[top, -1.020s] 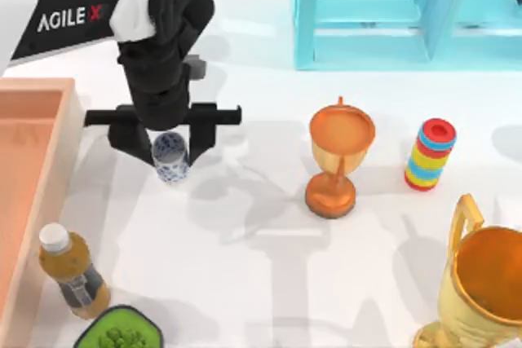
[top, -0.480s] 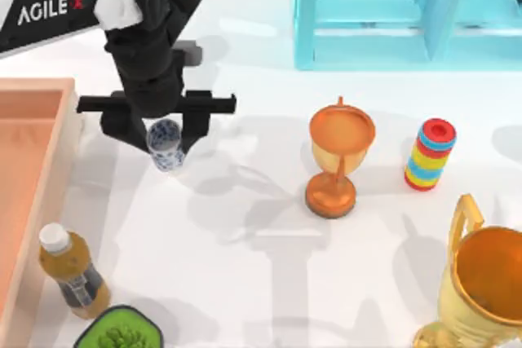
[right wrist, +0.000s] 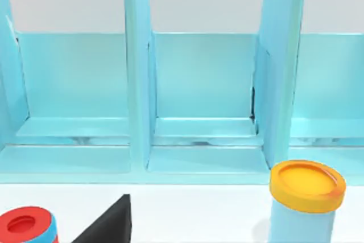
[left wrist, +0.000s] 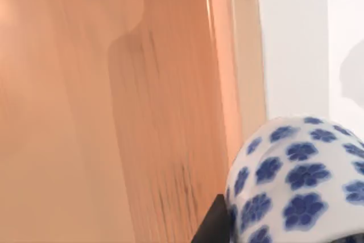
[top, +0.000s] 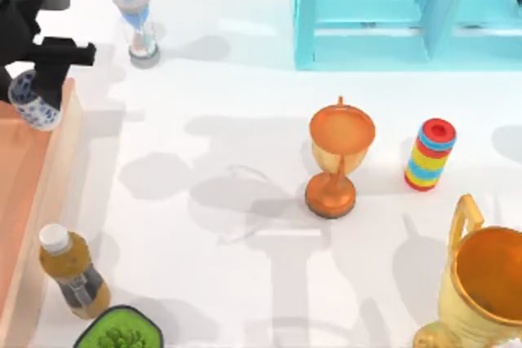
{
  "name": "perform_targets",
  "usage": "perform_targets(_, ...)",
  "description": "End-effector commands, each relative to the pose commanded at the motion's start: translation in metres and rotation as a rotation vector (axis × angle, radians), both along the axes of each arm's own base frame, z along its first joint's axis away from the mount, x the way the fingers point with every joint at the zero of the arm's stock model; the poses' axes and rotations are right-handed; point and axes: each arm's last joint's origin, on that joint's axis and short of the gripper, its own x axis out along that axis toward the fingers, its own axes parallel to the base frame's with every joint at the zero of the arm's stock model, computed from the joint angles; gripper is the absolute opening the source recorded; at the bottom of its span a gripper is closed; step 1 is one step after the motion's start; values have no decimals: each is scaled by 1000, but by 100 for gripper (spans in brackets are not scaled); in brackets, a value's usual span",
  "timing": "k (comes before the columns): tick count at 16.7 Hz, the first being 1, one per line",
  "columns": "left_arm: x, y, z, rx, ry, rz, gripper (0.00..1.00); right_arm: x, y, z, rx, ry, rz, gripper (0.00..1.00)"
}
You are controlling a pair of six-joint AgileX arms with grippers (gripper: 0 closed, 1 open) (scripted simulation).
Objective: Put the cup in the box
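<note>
at top-left, over the box (top: 72, 120) wall, our left gripper (top: 31, 79) is clenched on the tilted cup (top: 33, 103); right arm parked.

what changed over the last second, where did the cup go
The left gripper, still shut on the cup, carried it from mid-table toward the top view's left, over the box wall. The orange trophy, ring stack and bottle stayed put.

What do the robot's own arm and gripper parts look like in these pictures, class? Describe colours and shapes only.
The left gripper at the top view's left edge is matte black, built of blocky, angular parts with a flat crossbar sticking out sideways. In the right wrist view, a plain black wedge-shaped finger juts in from the bottom edge. No cables or markings show.
</note>
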Motion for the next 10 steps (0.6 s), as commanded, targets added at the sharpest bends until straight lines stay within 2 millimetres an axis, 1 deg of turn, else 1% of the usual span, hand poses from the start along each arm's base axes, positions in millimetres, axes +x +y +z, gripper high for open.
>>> perform_targets(2, -16, 47, 14, 22, 31, 40, 0, 0, 0, 0, 0, 0, 0, 100)
perform_targets(3, -26, 68, 20, 32, 46, 63, 0, 0, 0, 0, 0, 0, 0, 100)
perform_targets(4, -35, 84, 27, 41, 59, 83, 0, 0, 0, 0, 0, 0, 0, 100)
perform_targets(5, -44, 97, 32, 48, 70, 100, 0, 0, 0, 0, 0, 0, 0, 100)
perform_targets(7, -57, 112, 40, 58, 85, 119, 0, 0, 0, 0, 0, 0, 0, 100)
perform_targets(10, -59, 114, 41, 60, 88, 122, 0, 0, 0, 0, 0, 0, 0, 100)
